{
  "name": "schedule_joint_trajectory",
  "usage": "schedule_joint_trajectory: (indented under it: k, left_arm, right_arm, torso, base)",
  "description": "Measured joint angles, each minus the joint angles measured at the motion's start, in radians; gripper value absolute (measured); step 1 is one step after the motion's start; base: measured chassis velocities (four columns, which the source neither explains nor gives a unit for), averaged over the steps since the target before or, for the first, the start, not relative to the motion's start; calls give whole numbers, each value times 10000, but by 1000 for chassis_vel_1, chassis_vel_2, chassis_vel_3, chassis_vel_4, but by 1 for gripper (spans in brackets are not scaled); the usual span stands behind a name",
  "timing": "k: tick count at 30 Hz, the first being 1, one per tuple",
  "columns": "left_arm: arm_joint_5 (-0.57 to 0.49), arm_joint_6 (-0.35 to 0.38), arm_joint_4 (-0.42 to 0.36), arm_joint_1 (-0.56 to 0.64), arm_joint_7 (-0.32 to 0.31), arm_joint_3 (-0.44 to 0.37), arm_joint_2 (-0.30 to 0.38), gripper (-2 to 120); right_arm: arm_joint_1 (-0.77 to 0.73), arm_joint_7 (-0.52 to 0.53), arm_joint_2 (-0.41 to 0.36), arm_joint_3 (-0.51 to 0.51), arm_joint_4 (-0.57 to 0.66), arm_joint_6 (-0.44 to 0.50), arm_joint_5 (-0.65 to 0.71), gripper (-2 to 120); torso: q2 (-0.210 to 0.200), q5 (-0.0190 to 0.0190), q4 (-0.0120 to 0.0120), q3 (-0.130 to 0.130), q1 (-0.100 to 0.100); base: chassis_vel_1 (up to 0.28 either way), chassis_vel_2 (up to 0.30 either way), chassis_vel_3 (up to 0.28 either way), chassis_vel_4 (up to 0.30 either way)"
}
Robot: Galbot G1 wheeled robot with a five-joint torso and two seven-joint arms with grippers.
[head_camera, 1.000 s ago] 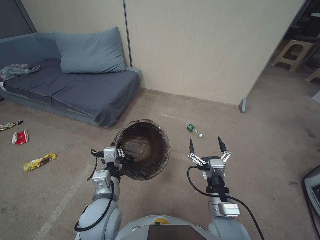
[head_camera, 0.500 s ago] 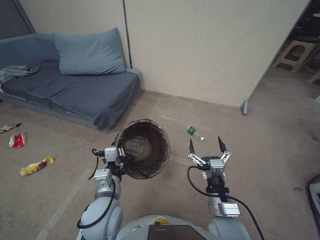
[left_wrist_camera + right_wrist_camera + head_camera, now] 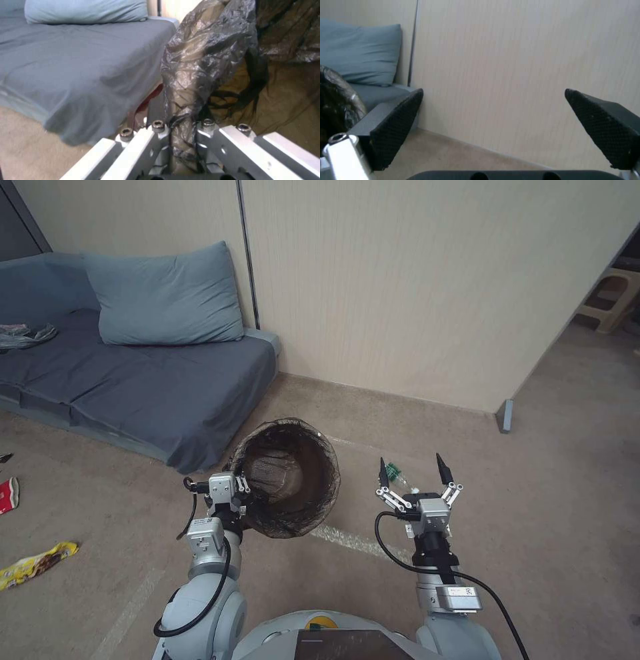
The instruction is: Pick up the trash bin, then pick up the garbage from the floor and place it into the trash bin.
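While you look down from the head view, your left gripper (image 3: 241,493) is clamped on the rim of the trash bin (image 3: 291,477), held tilted above the floor, and your right gripper (image 3: 412,471) hangs spread wide just before a green-labelled bottle (image 3: 395,471). Your left wrist view shows fingers (image 3: 156,112) pinching the bag-covered rim. Your right wrist view shows fingertips (image 3: 398,120) parted, gripping nothing.
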Motion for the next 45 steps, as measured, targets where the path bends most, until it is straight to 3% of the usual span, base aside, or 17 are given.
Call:
schedule_joint_trajectory:
  k: [19,24,31,39,40,45]
  left_arm:
    - [-35,0,-2,6,-27,1,62,3]
    - [-92,3,-19,7,-30,14,160,3]
    - [-157,3,-41,4,-31,-7,215,3]
    - [-172,2,-4,-13,-32,-54,238,3]
    - [-168,-6,63,-55,-38,-48,225,3]
    - [-156,-25,135,-110,-55,-12,203,3]
  right_arm:
    - [28,-408,1,137,-232,560,92,100]
    - [442,-566,1,782,-388,216,166,100]
    - [490,-586,-7,844,-413,165,204,100]
    - [2018,-835,-1055,1848,-1401,-1233,2085,100]
    - [2777,-944,-1569,2346,-1878,-1915,3020,100]
    - [2872,-976,-1640,2399,-1948,-2028,3153,100]
  torso:
    - [0,-3,-1,-1,0]
    - [0,-3,1,0,0]
    - [0,-3,-2,0,0]
    - [0,0,0,1,0]
    - [0,0,4,2,0]
    - [0,-2,-2,1,0]
  base:
    - [-68,63,67,-65]
    - [0,0,0,0]
    - [0,0,0,0]
    - [0,0,0,0]
    - [0,0,0,0]
    - [0,0,0,0]
